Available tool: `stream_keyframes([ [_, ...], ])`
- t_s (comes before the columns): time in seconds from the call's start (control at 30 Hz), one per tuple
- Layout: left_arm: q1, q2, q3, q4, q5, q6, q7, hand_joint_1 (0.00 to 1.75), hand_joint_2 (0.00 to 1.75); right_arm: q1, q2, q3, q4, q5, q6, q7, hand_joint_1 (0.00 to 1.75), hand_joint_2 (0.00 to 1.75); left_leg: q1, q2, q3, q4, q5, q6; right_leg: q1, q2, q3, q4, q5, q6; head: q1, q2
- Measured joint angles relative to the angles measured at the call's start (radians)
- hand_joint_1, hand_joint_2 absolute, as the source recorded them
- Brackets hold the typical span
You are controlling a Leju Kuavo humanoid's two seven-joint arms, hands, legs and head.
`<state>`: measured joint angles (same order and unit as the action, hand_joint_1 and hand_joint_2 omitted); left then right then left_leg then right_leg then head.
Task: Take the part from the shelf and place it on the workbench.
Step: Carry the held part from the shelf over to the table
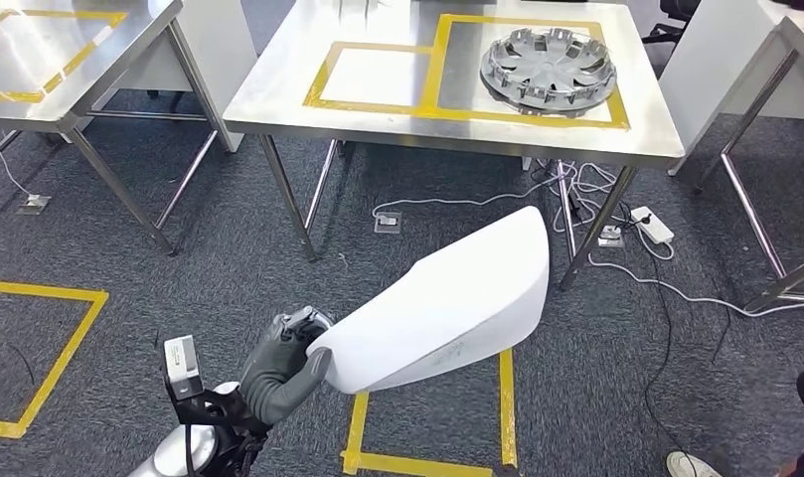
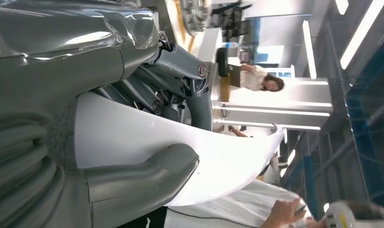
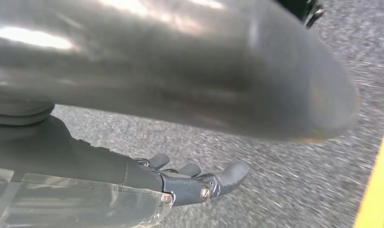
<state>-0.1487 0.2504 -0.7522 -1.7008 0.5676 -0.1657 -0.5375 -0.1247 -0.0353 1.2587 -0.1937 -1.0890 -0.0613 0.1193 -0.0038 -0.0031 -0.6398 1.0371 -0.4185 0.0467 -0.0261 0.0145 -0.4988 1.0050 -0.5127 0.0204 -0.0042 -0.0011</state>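
Head view, left hand: left hand (image 1: 283, 363) clamped on the lower edge of the white panel (image 1: 447, 308), a curved moulded shell, held over the carpet.
Head view, panel position: short of the workbench (image 1: 278, 89), its far tip pointing toward the bench's near edge; not touching it.
Head view, bench: hubcap (image 1: 549, 67) sits inside the larger yellow-taped square; the smaller taped square (image 1: 378, 76) beside it is bare, a likely set-down spot.
Head view, floor: cables and a power strip (image 1: 653, 226) lie under the bench's right side.
Left wrist view, grip: thumb (image 2: 147, 173) on one face of the panel (image 2: 133, 137), darker fingers (image 2: 180, 90) on the other; a pinch at the rim.
Left wrist view, background: people beyond the panel's far end, blurred.
Right wrist view, right hand: right hand (image 3: 194, 183) hangs over the carpet, fingers loosely spread, holding nothing.
Handling judgement: panel looks thin, light and fairly stiff, with a smooth, slippery finish. Held at one end it can lever in the pinch; a grip nearer mid-length, or support from the right hand, would steady it. Scuffing on the steel is the main risk.
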Motion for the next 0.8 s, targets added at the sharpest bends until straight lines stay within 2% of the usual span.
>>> stream_keyframes([
  [0.07, -0.001, 0.002, 0.001, -0.002, 0.000, 0.000, 0.000, 1.75, 1.75, -0.001, 0.002, 0.000, 0.000, 0.000, 0.001, 0.001, 0.00, 0.00, -0.009, -0.003, 0.013, -0.025, -0.003, 0.016, 0.002, 0.000, 0.011, -0.001, 0.004, 0.016, -0.001, 0.000],
  [0.1, -0.001, 0.002, 0.001, -0.003, 0.000, 0.000, 0.000, 1.75, 1.75, -0.001, 0.003, 0.000, 0.000, 0.001, 0.002, 0.002, 0.00, 0.00, -0.008, -0.005, 0.029, -0.037, -0.001, 0.023, 0.002, -0.001, 0.015, 0.004, 0.005, 0.021, -0.002, 0.000],
  [0.17, -0.002, 0.002, 0.000, -0.003, 0.000, 0.000, 0.000, 1.75, 1.75, -0.003, 0.002, 0.000, 0.000, 0.001, 0.002, 0.002, 0.00, 0.00, -0.005, -0.006, 0.059, -0.053, -0.002, 0.032, 0.003, -0.004, -0.003, 0.053, -0.005, 0.020, 0.001, 0.000],
  [0.2, -0.003, 0.001, 0.000, -0.004, 0.000, 0.000, 0.000, 1.75, 1.75, -0.006, 0.001, 0.000, 0.000, 0.001, 0.002, 0.002, 0.00, 0.00, -0.004, -0.006, 0.071, -0.057, -0.004, 0.034, 0.002, -0.005, -0.035, 0.104, -0.020, 0.014, 0.002, 0.000],
  [0.27, -0.002, 0.000, -0.001, -0.004, 0.000, 0.000, 0.000, 1.75, 1.75, -0.008, -0.002, 0.000, 0.000, 0.001, 0.002, 0.002, 0.00, 0.00, -0.008, -0.008, 0.079, -0.057, -0.015, 0.038, 0.003, -0.005, -0.125, 0.229, -0.058, 0.008, 0.003, 0.000],
  [0.3, -0.001, 0.000, -0.002, -0.003, -0.001, 0.000, 0.001, 1.75, 1.75, -0.007, -0.003, 0.000, 0.000, 0.001, 0.002, 0.002, 0.00, 0.00, -0.009, -0.010, 0.084, -0.057, -0.022, 0.037, 0.003, -0.005, -0.165, 0.269, -0.072, 0.008, 0.003, 0.000],
  [0.33, 0.000, 0.000, -0.002, -0.003, -0.001, 0.000, 0.001, 1.75, 1.75, -0.004, -0.004, 0.000, 0.000, 0.001, 0.002, 0.002, 0.00, 0.00, -0.010, -0.012, 0.092, -0.057, -0.030, 0.036, 0.002, -0.005, -0.188, 0.276, -0.073, 0.012, 0.004, 0.000],
  [0.37, 0.001, 0.000, -0.002, -0.003, -0.001, 0.000, 0.002, 1.75, 1.75, -0.003, -0.005, 0.000, 0.000, 0.002, 0.002, 0.002, 0.00, 0.00, -0.010, -0.014, 0.103, -0.057, -0.039, 0.034, 0.002, -0.006, -0.192, 0.246, -0.054, 0.021, 0.004, 0.000],
  [0.4, 0.002, 0.000, -0.002, -0.003, -0.001, 0.000, 0.003, 1.75, 1.75, -0.002, -0.007, 0.000, 0.000, 0.003, 0.002, 0.002, 0.00, 0.00, -0.010, -0.016, 0.116, -0.056, -0.050, 0.031, 0.001, -0.006, -0.181, 0.187, -0.018, 0.033, 0.004, 0.000],
  [0.43, 0.002, 0.000, -0.002, -0.003, -0.001, 0.000, 0.004, 1.75, 1.75, -0.001, -0.008, 0.000, 0.000, 0.003, 0.002, 0.001, 0.00, 0.00, -0.010, -0.016, 0.126, -0.056, -0.062, 0.026, 0.001, -0.009, -0.165, 0.116, 0.032, 0.044, 0.004, 0.000],
  [0.47, 0.003, 0.000, -0.001, -0.003, -0.001, 0.000, 0.006, 1.75, 1.75, -0.001, -0.008, 0.000, 0.000, 0.004, 0.001, 0.000, 0.00, 0.00, -0.012, -0.017, 0.137, -0.053, -0.074, 0.022, 0.002, -0.012, -0.150, 0.057, 0.067, 0.044, 0.004, 0.000],
  [0.5, 0.003, 0.000, -0.001, -0.004, -0.001, 0.000, 0.008, 1.75, 1.75, -0.001, -0.008, 0.000, 0.000, 0.005, 0.001, -0.001, 0.00, 0.00, -0.014, -0.016, 0.143, -0.050, -0.086, 0.016, 0.004, -0.015, -0.138, 0.018, 0.093, 0.038, 0.003, 0.000],
  [0.53, 0.004, 0.000, 0.000, -0.005, -0.002, 0.000, 0.009, 1.75, 1.75, -0.002, -0.008, 0.000, 0.000, 0.007, 0.001, -0.001, 0.00, 0.00, -0.015, -0.016, 0.147, -0.046, -0.094, 0.010, 0.006, -0.017, -0.133, 0.003, 0.104, 0.026, 0.002, 0.000],
  [0.57, 0.005, 0.001, 0.001, -0.006, -0.003, 0.000, 0.011, 1.75, 1.75, -0.002, -0.007, 0.000, 0.000, 0.008, 0.001, -0.002, 0.00, 0.00, -0.015, -0.016, 0.151, -0.042, -0.099, 0.006, 0.007, -0.017, -0.128, 0.002, 0.098, 0.011, 0.001, 0.000],
  [0.63, 0.007, 0.001, 0.006, -0.011, -0.005, 0.000, 0.013, 1.75, 1.75, -0.004, -0.007, 0.000, 0.000, 0.011, 0.002, -0.004, 0.00, 0.00, -0.012, -0.012, 0.135, -0.010, -0.098, -0.003, 0.002, -0.014, -0.115, 0.000, 0.096, -0.004, 0.001, 0.000],
  [0.67, 0.007, 0.001, 0.008, -0.013, -0.006, 0.000, 0.014, 1.75, 1.75, -0.006, -0.007, 0.000, 0.000, 0.013, 0.002, -0.004, 0.00, 0.00, -0.009, -0.010, 0.111, 0.030, -0.097, -0.009, -0.001, -0.013, -0.107, -0.001, 0.091, -0.009, 0.000, 0.000],
  [0.73, 0.008, 0.002, 0.012, -0.016, -0.007, 0.001, 0.016, 1.75, 1.75, -0.008, -0.007, 0.000, 0.000, 0.017, 0.004, -0.004, 0.00, 0.00, -0.001, -0.004, 0.030, 0.150, -0.114, -0.024, -0.003, -0.011, -0.089, -0.002, 0.076, -0.017, -0.001, 0.000],
  [0.8, 0.011, 0.002, 0.015, -0.016, -0.008, 0.002, 0.017, 1.75, 1.75, -0.008, -0.007, 0.000, 0.000, 0.020, 0.006, -0.004, 0.00, 0.00, 0.008, 0.000, -0.052, 0.243, -0.164, -0.036, -0.002, -0.009, -0.069, -0.003, 0.057, -0.017, -0.002, 0.000],
])
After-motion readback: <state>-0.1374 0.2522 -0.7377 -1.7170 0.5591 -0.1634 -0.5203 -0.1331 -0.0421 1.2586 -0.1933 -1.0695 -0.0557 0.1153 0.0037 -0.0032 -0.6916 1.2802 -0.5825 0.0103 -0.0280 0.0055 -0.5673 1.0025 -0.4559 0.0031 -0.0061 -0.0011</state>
